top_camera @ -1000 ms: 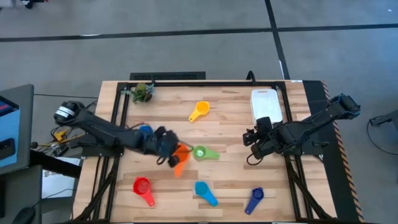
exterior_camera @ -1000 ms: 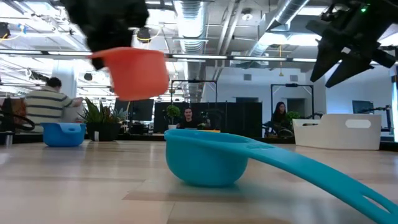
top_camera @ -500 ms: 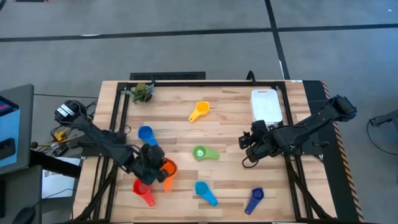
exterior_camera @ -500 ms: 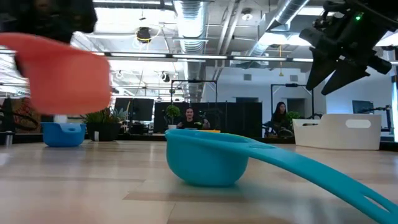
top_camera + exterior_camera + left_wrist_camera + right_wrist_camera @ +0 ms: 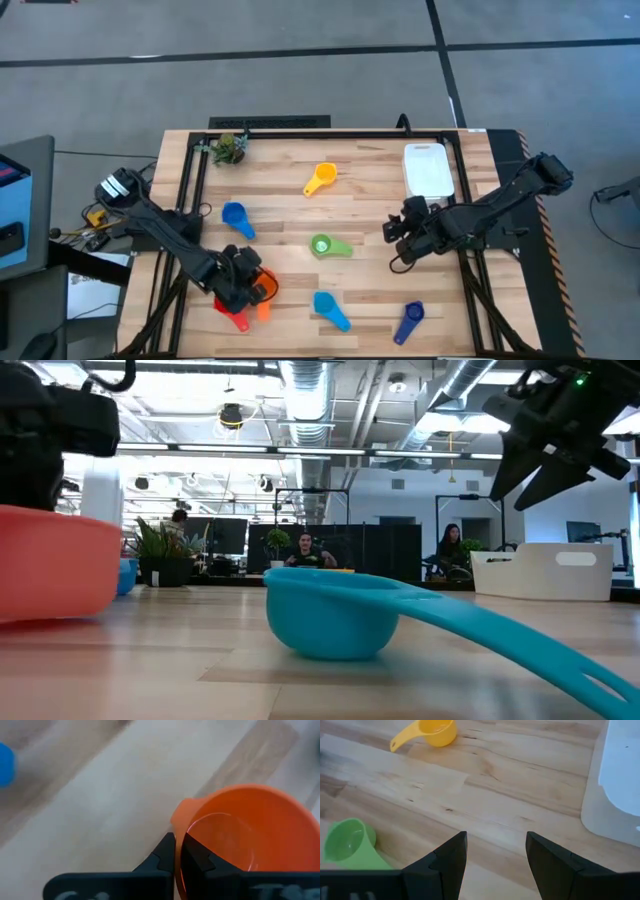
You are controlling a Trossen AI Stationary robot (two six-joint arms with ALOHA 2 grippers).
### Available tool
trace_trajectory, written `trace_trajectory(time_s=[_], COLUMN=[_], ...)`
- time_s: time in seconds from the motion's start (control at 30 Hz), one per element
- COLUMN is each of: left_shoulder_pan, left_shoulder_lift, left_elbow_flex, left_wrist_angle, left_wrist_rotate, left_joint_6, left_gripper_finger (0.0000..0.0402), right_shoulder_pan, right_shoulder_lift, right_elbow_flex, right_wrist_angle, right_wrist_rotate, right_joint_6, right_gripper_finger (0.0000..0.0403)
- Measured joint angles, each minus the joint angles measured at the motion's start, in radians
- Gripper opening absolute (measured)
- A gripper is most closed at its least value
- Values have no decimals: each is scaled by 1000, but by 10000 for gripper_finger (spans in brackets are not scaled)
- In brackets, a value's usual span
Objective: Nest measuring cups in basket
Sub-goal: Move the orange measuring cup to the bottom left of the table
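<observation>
My left gripper (image 5: 250,288) is at the table's near left, shut on the orange cup (image 5: 263,289), which shows large at the low view's left edge (image 5: 50,565). The red cup (image 5: 232,316) lies just left of it, its bowl hidden under the gripper. My right gripper (image 5: 392,238) hangs open above the table between the green cup (image 5: 328,245) and the white basket (image 5: 428,168), touching nothing. Its wrist view shows the green cup (image 5: 347,842), the yellow cup (image 5: 432,731) and the basket (image 5: 620,785). My left gripper pinches the orange cup's wall at the rim (image 5: 179,845), one finger (image 5: 197,857) inside the bowl and the other (image 5: 165,855) outside. It comes from above, pointing down. The cup stays upright, mouth up, down at the table top (image 5: 40,615); whether it rests there I cannot tell.
Lying on the wood are the yellow cup (image 5: 320,179), a blue cup (image 5: 235,217), a lighter blue cup (image 5: 328,308) and the dark blue cup (image 5: 410,322). A small green plant (image 5: 230,148) sits at the far left corner. Bare wood lies between the cups.
My left gripper has carried the orange cup from beside the green cup toward the table's near left, down to table height next to the red cup, staying shut on it. My right gripper has edged slightly toward the table's left.
</observation>
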Motion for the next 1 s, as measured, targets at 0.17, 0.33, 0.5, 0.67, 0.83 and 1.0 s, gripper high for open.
trace_trajectory(time_s=[0.17,0.33,0.5,0.67,0.83,1.0], left_shoulder_pan=[-19,-40,-41,-38,-38,-38], left_shoulder_lift=[20,19,19,19,20,20], left_elbow_flex=[2,2,2,1,40,110], left_wrist_angle=[-3,-12,-15,-38,-152,-264], left_wrist_rotate=[57,75,92,93,91,88], left_joint_6=[-32,-31,2,13,6,23], left_gripper_finger=[0,0,14,53,87,106], right_shoulder_pan=[10,22,21,21,20,9], right_shoulder_lift=[0,0,0,0,0,0], right_elbow_flex=[0,0,0,0,0,0], right_wrist_angle=[16,37,52,52,52,50], right_wrist_rotate=[-1,-2,-3,-5,-5,-5], right_joint_6=[0,0,0,0,0,-1], right_gripper_finger=[225,225,225,225,225,225])
